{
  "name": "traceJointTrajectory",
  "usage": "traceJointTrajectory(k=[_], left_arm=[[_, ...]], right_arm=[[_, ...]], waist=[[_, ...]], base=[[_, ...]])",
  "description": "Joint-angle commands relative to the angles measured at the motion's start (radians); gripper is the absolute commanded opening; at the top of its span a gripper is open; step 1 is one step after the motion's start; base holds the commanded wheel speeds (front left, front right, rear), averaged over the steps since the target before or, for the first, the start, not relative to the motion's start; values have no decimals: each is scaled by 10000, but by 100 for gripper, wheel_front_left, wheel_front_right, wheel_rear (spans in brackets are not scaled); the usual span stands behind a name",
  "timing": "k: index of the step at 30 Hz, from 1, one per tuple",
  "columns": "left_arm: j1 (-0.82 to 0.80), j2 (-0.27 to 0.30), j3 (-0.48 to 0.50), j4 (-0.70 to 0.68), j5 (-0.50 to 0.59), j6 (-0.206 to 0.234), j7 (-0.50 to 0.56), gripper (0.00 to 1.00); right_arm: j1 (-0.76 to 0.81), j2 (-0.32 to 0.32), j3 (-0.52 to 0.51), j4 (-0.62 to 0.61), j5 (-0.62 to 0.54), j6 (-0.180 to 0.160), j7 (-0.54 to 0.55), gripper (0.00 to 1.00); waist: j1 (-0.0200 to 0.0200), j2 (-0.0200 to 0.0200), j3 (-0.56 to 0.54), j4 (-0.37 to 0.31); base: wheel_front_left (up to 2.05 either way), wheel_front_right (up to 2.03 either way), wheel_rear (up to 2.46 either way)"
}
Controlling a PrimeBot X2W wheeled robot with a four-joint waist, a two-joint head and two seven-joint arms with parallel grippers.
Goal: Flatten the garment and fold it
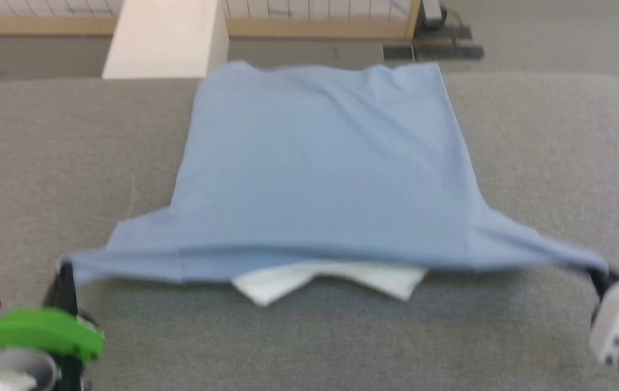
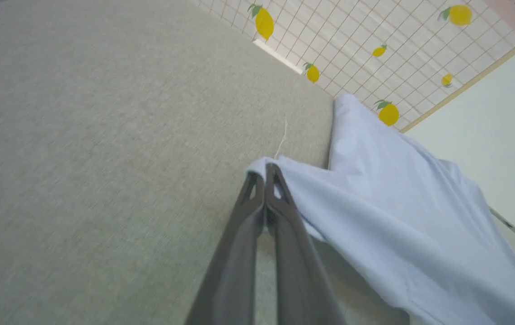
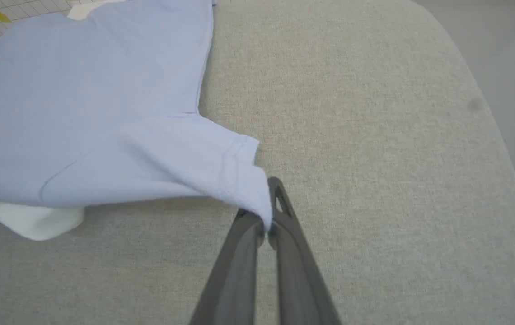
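Light blue polo shirt [image 1: 320,174] lies on the grey cloth-covered table [image 1: 548,163], pulled taut sideways between both pincers. On one sleeve tip the left gripper [image 2: 265,180] is clamped, on the other the right gripper [image 3: 269,212]. Its long axis runs straight away from them, white collar [image 1: 331,279] nearest and hem farthest, so neither arm is closer. No lettering can be read

The garment [image 1: 320,163] is lying in the frame's centre on the tabletop [image 1: 548,163], its collar [image 1: 331,279] pointing toward the bottom edge.
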Motion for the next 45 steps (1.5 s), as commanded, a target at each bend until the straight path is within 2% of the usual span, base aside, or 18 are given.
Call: traceJointTrajectory(k=[1,6,10,20,21,22,23,29,36,40,45], left_arm=[[469,13,-12,-202,136,216,132,0],[1818,-43,-174,-532,468,882,652,0],[2388,-74,-294,-535,667,1137,784,0],[2140,-258,-988,80,817,783,716,0],[2106,-271,-1024,121,807,736,697,0],[2070,-282,-1059,156,792,670,663,0],[2050,-284,-1077,173,789,626,623,0],[1987,-309,-1236,42,802,315,334,0],[1698,-383,-1568,-203,965,163,176,0],[1414,-473,-1801,-356,1026,91,164,0],[855,-649,-2081,-527,1063,-42,71,0]], right_arm=[[480,208,-243,-253,-109,-17,182,0],[2004,705,-973,-281,-233,-17,631,0],[2679,735,-1192,604,431,-17,530,0],[2394,739,-23,3672,942,-17,-1364,0],[2326,739,20,3814,953,-17,-1546,8],[2251,740,75,3921,931,-17,-1762,44],[2208,740,85,3964,915,-17,-1886,100],[2120,740,-199,2914,685,-17,-3061,100],[887,734,-305,1566,-85,-17,-5482,100],[-714,453,-167,2080,-408,-17,-6215,100],[-3262,-201,-379,3779,-569,-17,-6067,100]], waist=[[2,64,-643,376],[2,64,-683,486],[2,64,-641,541],[2,64,-512,682],[2,64,-519,701],[2,64,-526,725],[2,64,-532,744],[2,64,-541,985],[2,64,-291,1462],[2,64,67,1851],[2,64,931,2626]], base=[[0,0,0],[0,0,0],[0,0,0],[0,0,0],[0,0,0],[0,0,0],[0,0,0],[0,0,0],[0,0,0],[0,0,0],[0,0,0]])
